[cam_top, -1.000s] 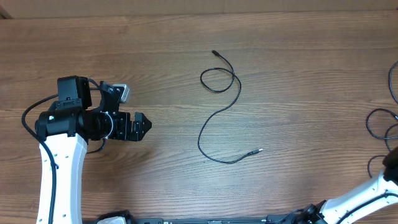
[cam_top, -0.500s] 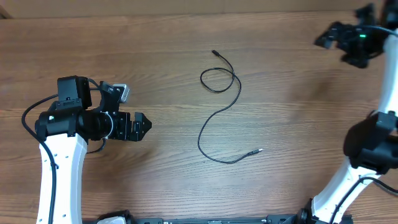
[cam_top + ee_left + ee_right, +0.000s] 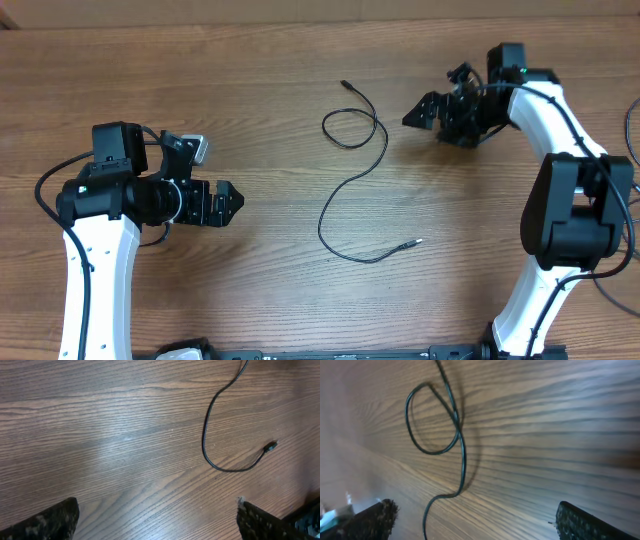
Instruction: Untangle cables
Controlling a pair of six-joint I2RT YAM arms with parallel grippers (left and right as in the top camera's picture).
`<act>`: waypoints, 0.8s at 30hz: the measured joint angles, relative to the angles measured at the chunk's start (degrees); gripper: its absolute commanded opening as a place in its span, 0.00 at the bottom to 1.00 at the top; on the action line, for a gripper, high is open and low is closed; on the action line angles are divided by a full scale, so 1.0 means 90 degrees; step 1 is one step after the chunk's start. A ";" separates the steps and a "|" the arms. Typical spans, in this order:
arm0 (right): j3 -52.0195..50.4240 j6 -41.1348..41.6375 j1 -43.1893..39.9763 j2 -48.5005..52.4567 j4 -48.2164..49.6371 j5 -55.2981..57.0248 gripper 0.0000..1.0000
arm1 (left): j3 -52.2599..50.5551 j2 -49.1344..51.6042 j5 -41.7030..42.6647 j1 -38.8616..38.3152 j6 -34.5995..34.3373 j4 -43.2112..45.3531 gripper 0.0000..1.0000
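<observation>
Overhead: finds one thin black cable point(image 3: 322, 225) loose mid-table, looped once at its far end, plug tips free. Keeps left gripper point(image 3: 232, 202) wide open at left, well apart from it, likely waiting. Holds right gripper point(image 3: 415, 108) spread and empty just right of the loop, probably lined up to pinch there. Against half a second ago: has swung right arm in from far right corner; has left cable and left arm unmoved.

Brown wood-grain table point(image 3: 250, 290)
</observation>
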 measured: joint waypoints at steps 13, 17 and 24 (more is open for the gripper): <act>-0.1304 0.0357 0.0476 0.0000 0.1566 -0.0712 1.00 | 0.0000 0.0000 0.0000 0.0000 0.0000 -0.0002 1.00; -0.1447 0.0644 0.0797 0.0000 0.2186 -0.0835 1.00 | 0.0000 0.0000 0.0000 0.0000 0.0000 0.0000 1.00; -0.1552 0.1574 0.1530 0.0000 0.3123 -0.0874 0.49 | 0.0000 0.0000 0.0000 0.0000 0.0000 -0.0005 1.00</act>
